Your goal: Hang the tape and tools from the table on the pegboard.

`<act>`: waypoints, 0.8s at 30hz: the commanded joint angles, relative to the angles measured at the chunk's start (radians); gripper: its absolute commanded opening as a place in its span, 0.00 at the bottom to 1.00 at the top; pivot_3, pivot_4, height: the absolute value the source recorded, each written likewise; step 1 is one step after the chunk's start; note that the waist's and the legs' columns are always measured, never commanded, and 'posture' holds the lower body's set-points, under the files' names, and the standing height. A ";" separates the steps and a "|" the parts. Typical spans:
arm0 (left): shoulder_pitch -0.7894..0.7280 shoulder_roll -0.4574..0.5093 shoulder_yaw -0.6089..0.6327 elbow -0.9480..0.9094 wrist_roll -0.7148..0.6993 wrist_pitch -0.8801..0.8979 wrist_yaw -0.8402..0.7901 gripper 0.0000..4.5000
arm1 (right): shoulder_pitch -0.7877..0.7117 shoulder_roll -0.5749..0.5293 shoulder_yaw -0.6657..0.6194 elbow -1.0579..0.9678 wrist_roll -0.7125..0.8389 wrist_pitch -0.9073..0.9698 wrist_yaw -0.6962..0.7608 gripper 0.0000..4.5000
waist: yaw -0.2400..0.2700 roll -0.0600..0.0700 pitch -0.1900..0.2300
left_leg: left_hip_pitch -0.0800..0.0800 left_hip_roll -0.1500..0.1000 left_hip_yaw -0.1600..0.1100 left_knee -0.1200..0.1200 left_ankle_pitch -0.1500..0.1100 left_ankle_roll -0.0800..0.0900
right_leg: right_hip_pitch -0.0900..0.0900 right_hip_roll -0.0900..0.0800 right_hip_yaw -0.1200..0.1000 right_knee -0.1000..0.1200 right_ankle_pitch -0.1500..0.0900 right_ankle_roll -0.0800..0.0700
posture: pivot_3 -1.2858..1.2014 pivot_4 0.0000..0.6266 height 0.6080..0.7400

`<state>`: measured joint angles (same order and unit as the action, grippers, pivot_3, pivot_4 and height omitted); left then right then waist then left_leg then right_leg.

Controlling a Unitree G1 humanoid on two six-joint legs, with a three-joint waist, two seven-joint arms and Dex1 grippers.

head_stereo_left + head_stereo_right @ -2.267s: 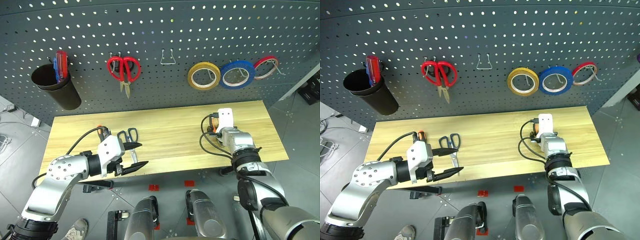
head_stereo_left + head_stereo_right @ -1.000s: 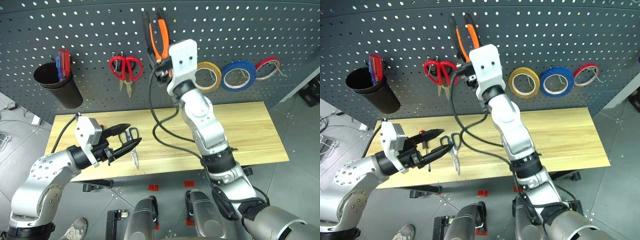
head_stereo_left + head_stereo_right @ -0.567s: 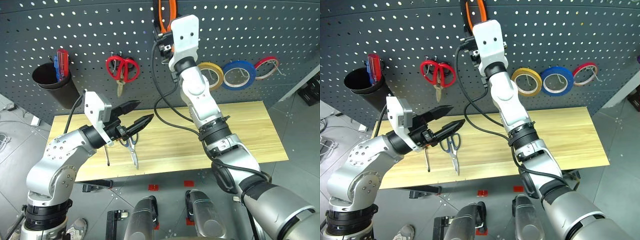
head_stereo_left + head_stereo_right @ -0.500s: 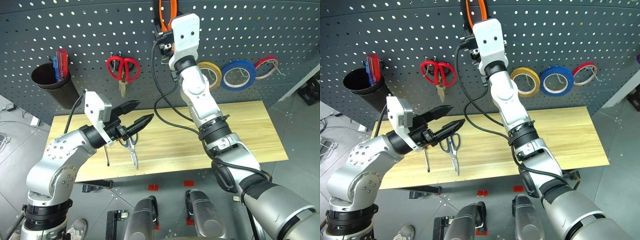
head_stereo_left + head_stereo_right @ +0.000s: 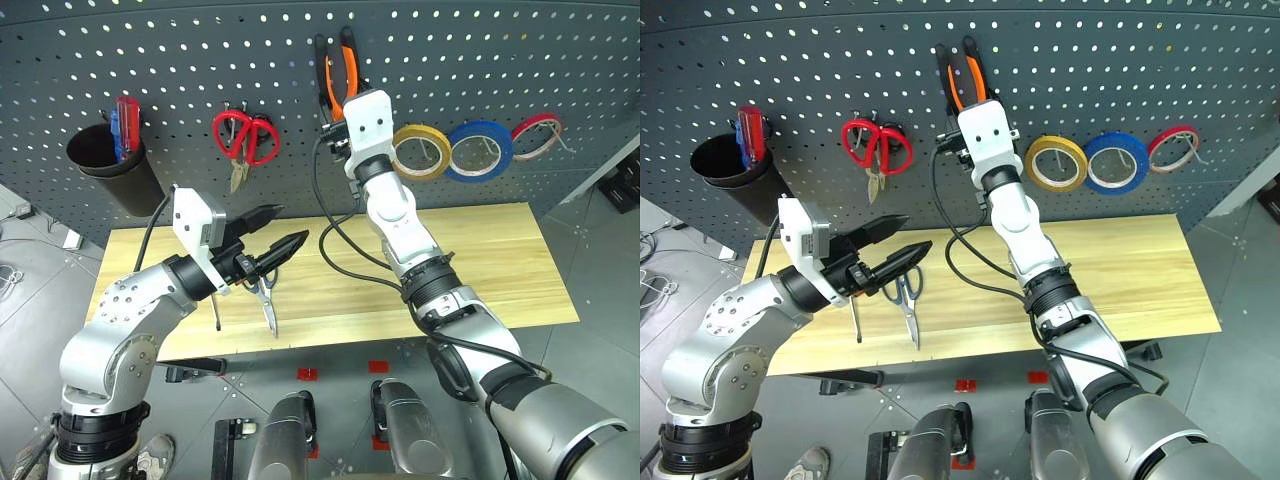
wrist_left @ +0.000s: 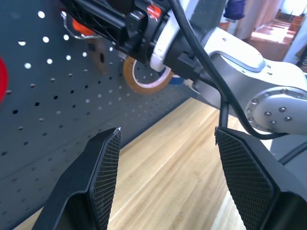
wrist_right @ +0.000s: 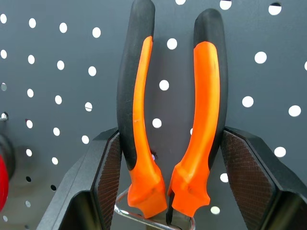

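This looks like a workshop or a robot test lab. A big dark grey pegboard (image 5: pixel 180 60) fills the upper part of the frame, with red scissors (image 5: pixel 243 140), tape rolls (image 5: pixel 478 148) and a black cup (image 5: pixel 110 172) hanging on it. Below it stands a light wooden surface (image 5: pixel 500 270) on a grey tiled floor (image 5: pixel 600 260).

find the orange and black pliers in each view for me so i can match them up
Left eye view: pliers high on the pegboard, handles up, above the right gripper.
Right eye view: same spot.
Left wrist view: an orange patch by a hook, likely them.
Right wrist view: between the gripper's fingers, handles up.
Shared landmark: the yellowish tape, on the pegboard beside the pliers.
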<state>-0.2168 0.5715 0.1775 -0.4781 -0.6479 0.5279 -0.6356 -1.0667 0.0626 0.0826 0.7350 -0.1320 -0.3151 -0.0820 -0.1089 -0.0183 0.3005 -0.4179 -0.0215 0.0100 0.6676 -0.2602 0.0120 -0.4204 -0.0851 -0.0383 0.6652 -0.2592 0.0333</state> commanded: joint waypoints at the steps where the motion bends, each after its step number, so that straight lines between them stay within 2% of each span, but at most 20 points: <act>1: 0.012 -0.007 0.004 -0.005 0.060 -0.050 0.036 0.74 | 0.002 0.017 -0.019 -0.050 0.051 0.059 0.045 0.63 | 0.000 0.000 0.000 | 0.000 0.000 0.000 0.000 0.000 0.000 | 0.000 0.000 0.000 0.000 0.000 0.000 | 0.45 0.52 1.00; 3: 0.020 -0.011 0.004 0.004 0.079 -0.044 0.057 0.74 | 0.011 0.024 -0.029 -0.074 0.079 0.099 0.073 0.63 | 0.001 0.000 0.000 | 0.000 0.000 0.000 0.000 0.000 0.000 | 0.000 0.000 0.000 0.000 0.000 0.000 | 0.45 0.52 1.00; 5: 0.032 -0.005 0.003 0.015 0.095 0.002 0.095 0.74 | 0.028 0.027 -0.035 -0.108 0.103 0.153 0.107 0.79 | 0.001 0.000 0.000 | 0.000 0.000 0.000 0.000 0.000 0.000 | 0.000 0.000 0.000 0.000 0.000 0.000 | 0.45 0.52 1.00; 8: 0.057 0.007 -0.008 0.023 0.145 0.051 0.150 0.86 | 0.073 0.013 -0.027 -0.179 0.115 0.233 0.148 0.99 | 0.001 0.000 0.000 | 0.000 0.000 0.000 -0.001 0.000 0.000 | 0.000 0.000 0.000 0.000 0.000 0.000 | 0.45 0.51 1.00; 10: 0.082 0.003 -0.009 0.013 0.149 0.055 0.149 0.99 | 0.109 -0.003 -0.020 -0.239 0.118 0.288 0.179 1.00 | 0.002 0.000 0.000 | 0.000 0.000 0.000 -0.001 0.000 0.000 | -0.001 0.000 0.000 0.000 0.000 0.000 | 0.45 0.51 1.00; 14: 0.105 -0.017 -0.006 0.002 0.146 0.077 0.174 1.00 | 0.155 -0.026 -0.010 -0.340 0.132 0.390 0.232 1.00 | 0.003 0.000 0.000 | -0.001 0.000 0.000 -0.001 0.000 0.000 | -0.001 -0.001 0.000 -0.001 0.000 0.000 | 0.44 0.51 1.00; 18: 0.167 -0.048 -0.009 -0.034 0.140 0.183 0.260 1.00 | 0.266 -0.095 0.071 -0.577 0.235 0.651 0.476 1.00 | 0.002 0.000 0.000 | 0.000 0.000 -0.001 -0.002 -0.002 0.004 | 0.000 0.000 0.000 -0.001 0.000 0.000 | 0.44 0.51 1.00; 21: 0.245 -0.085 -0.012 -0.043 0.156 0.302 0.356 1.00 | 0.385 -0.204 0.163 -0.804 0.325 0.846 0.656 1.00 | 0.002 0.000 0.000 | 0.000 0.000 -0.001 -0.003 -0.003 0.005 | 0.000 0.000 0.000 -0.002 0.000 0.000 | 0.44 0.52 1.00; 24: 0.278 -0.141 -0.028 -0.031 0.204 0.352 0.456 1.00 | 0.465 -0.292 0.217 -0.951 0.389 0.980 0.750 1.00 | 0.006 -0.001 0.001 | -0.001 0.000 -0.001 -0.003 -0.003 0.005 | 0.000 -0.001 0.000 -0.002 0.000 0.000 | 0.44 0.52 1.00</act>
<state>0.0529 0.4466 0.1591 -0.4800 -0.4737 0.8609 -0.2354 -0.6128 -0.2120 0.2732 -0.0884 0.2016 0.5994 0.6033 -0.1029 -0.0191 0.3015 -0.4185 -0.0216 0.0087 0.6653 -0.2632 0.0170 -0.4209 -0.0858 -0.0380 0.6632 -0.2592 0.0333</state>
